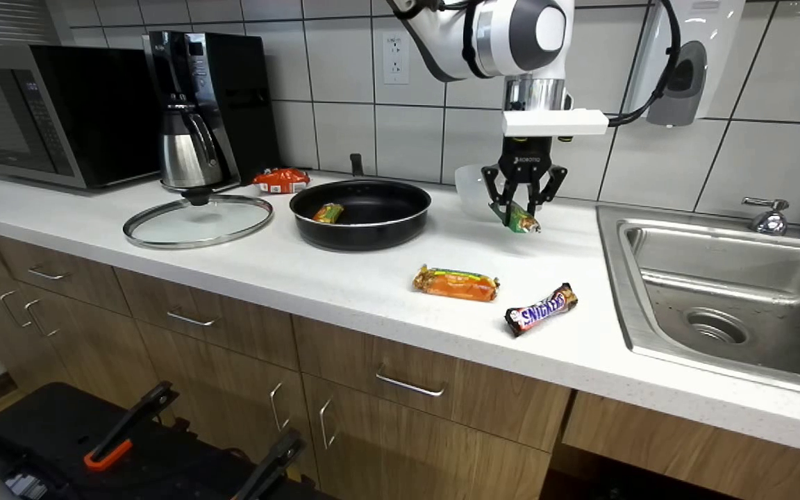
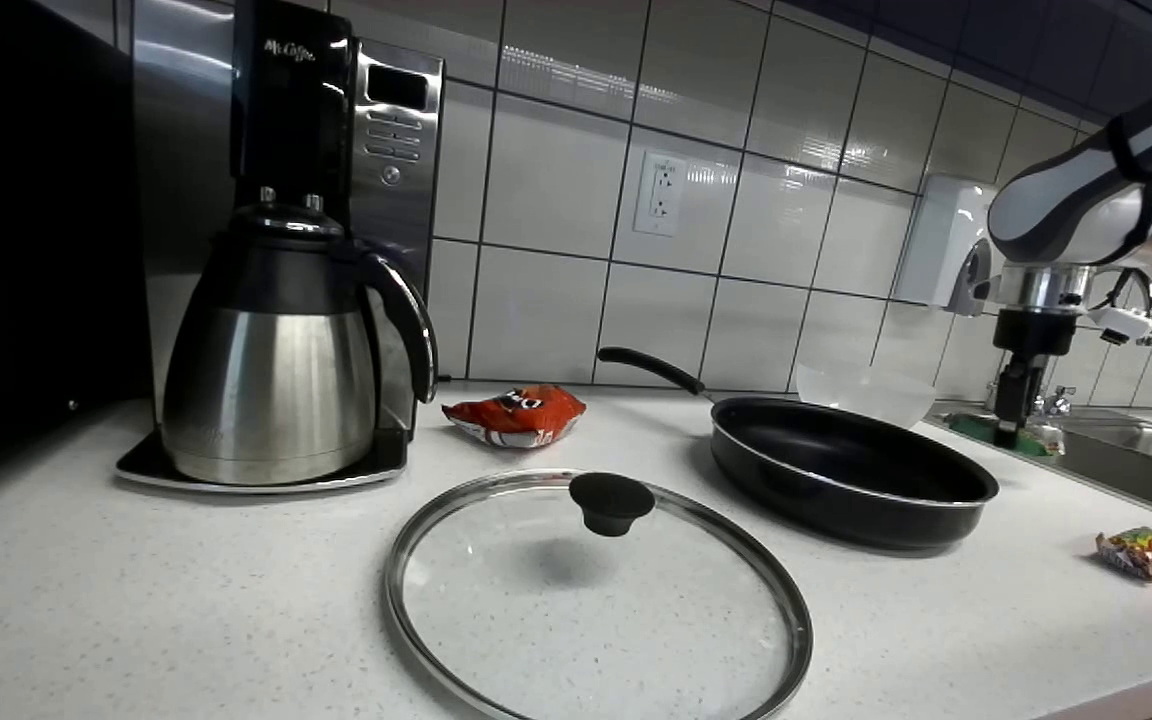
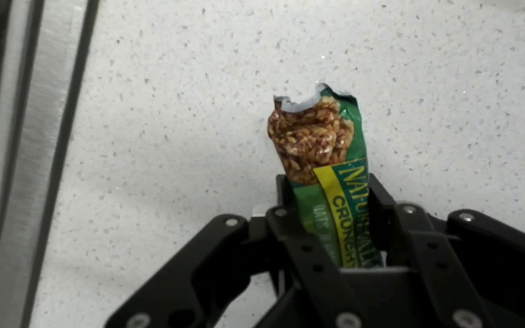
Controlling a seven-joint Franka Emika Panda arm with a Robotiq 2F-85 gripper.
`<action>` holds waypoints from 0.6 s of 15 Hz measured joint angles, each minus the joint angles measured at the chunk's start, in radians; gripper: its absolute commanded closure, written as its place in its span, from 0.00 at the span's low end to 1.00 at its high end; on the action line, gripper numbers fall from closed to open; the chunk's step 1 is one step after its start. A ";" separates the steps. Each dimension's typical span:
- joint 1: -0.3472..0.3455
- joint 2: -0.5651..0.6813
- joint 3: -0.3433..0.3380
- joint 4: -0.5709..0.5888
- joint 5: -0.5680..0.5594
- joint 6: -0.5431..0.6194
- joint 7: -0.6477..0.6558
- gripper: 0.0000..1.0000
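Observation:
My gripper (image 1: pixel 519 210) is shut on a green granola bar (image 1: pixel 526 221) with a crinkled, torn-looking wrapper end. In the wrist view, the bar (image 3: pixel 319 150) sits between both black fingers (image 3: pixel 328 196), its brown-pictured end sticking out past the tips. The bar is held tilted a little above the white counter; its other end is hidden by the gripper. In an exterior view, the gripper (image 2: pixel 1012 430) and the green bar (image 2: pixel 971 431) show at the far right. A translucent white bowl (image 1: pixel 469 186) stands just behind the gripper. An orange-wrapped bar (image 1: pixel 457 285) and a Snickers bar (image 1: pixel 541 310) lie in front.
A black pan (image 1: pixel 365 238) holds a small yellow-green wrapped bar (image 1: pixel 329 213). A glass lid (image 1: pixel 198 223) and a red snack bag (image 1: pixel 282 180) lie beyond it. A coffee maker (image 1: pixel 237 104) and microwave (image 1: pixel 87 111) stand farther along. A steel sink (image 1: pixel 615 278) lies beside the gripper.

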 measured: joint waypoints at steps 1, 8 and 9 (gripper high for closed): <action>0.004 -0.009 0.004 -0.007 0.000 0.000 -0.002 0.86; 0.049 -0.086 0.023 -0.077 0.000 0.000 -0.023 0.86; 0.057 -0.097 0.027 -0.088 0.000 0.000 -0.024 0.86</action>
